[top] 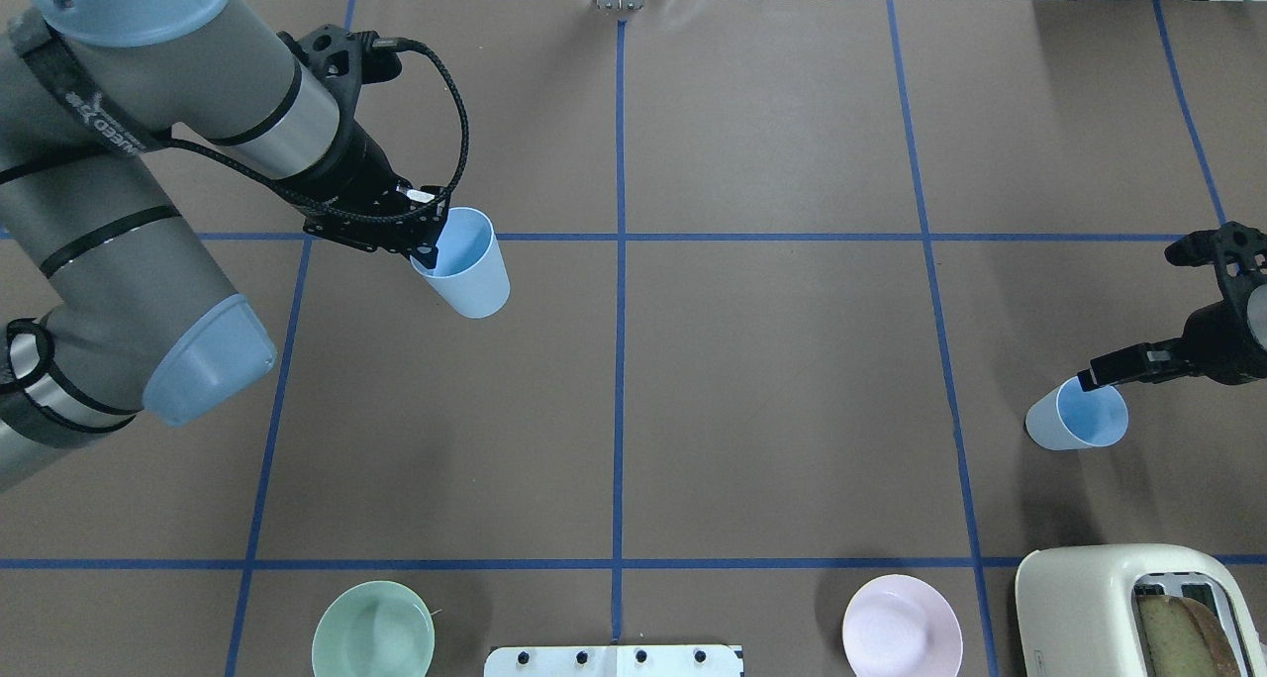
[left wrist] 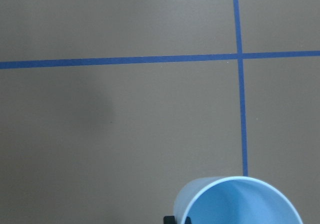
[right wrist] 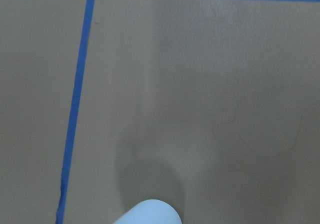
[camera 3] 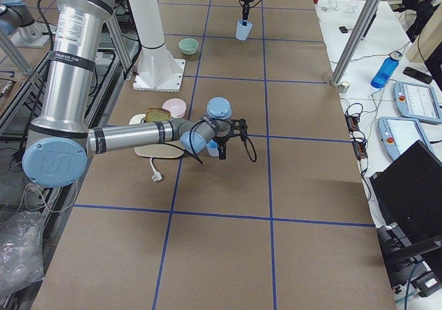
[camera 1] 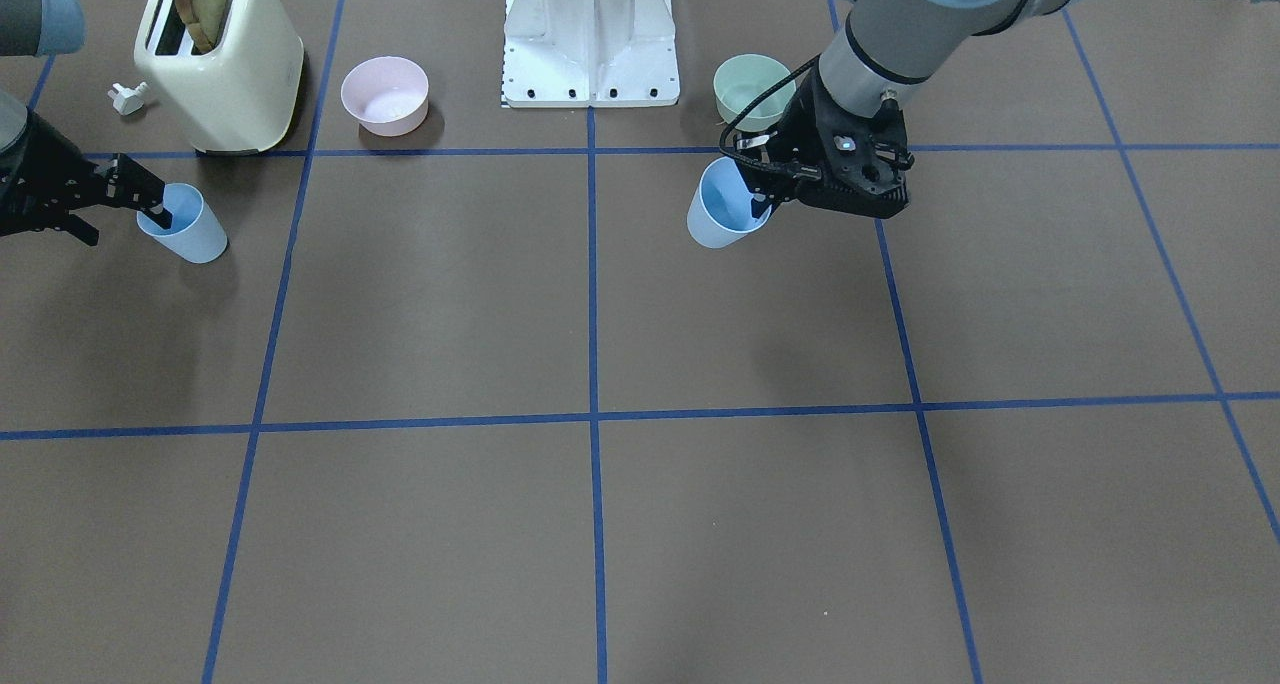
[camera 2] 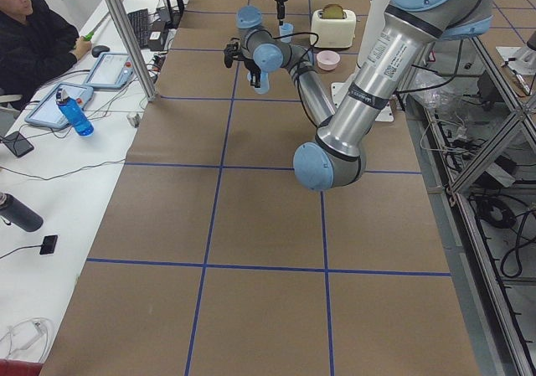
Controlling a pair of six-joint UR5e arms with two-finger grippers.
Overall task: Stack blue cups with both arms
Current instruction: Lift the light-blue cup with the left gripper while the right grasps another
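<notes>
Left of the table's centre line, left gripper (top: 428, 251) clamped on the rim of the first blue cup (top: 467, 269) — one finger inside, cup lifted off the table, far right, right gripper (top: 1101, 372) open at the second blue cup's rim, toaster (top: 1089, 598) nearby — holding a bread slice (top: 1183, 626)

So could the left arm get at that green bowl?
Probably: the green bowl sits on that arm's side, nothing between. But the left gripper is shut on a blue cup, so grabbing it looks unlikely.
</notes>
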